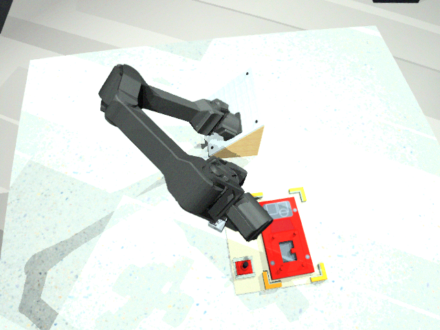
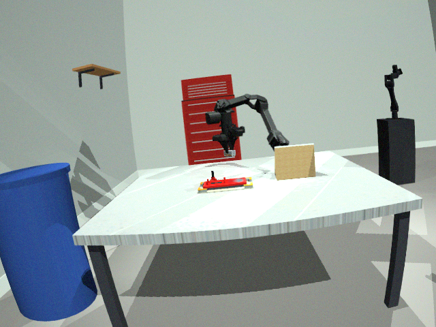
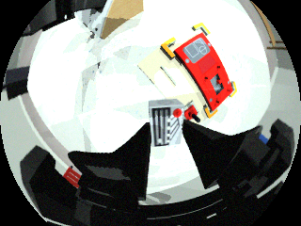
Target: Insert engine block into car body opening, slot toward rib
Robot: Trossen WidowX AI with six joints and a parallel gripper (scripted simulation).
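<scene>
On the worktop [image 1: 355, 141] [image 2: 225, 211] lies the board [image 1: 232, 248] [image 3: 152, 72]. The car body [image 1: 284, 266] [image 2: 227, 183] [image 3: 198, 71] lies on this board, between the corner brackets [image 1: 322, 273] [image 2: 250, 179] [image 3: 167, 48]. Beside the body, also on the board, stands the knob [image 1: 245, 264] [image 2: 212, 174] [image 3: 194, 115].

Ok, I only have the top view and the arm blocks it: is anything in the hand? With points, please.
Observer: Yes, the wrist view shows the hand [image 3: 166, 123] shut on the grey engine block [image 3: 162, 121] [image 2: 229, 153].
Operator: Is the block touching the table?
Observer: No, the exterior view shows it raised above the table top [image 1: 117, 277] [image 2: 281, 204].
Operator: And what's on the block's face? I can't make it out.
Observer: In the wrist view, dark slots run along one side, with a red round spot near a corner.
</scene>
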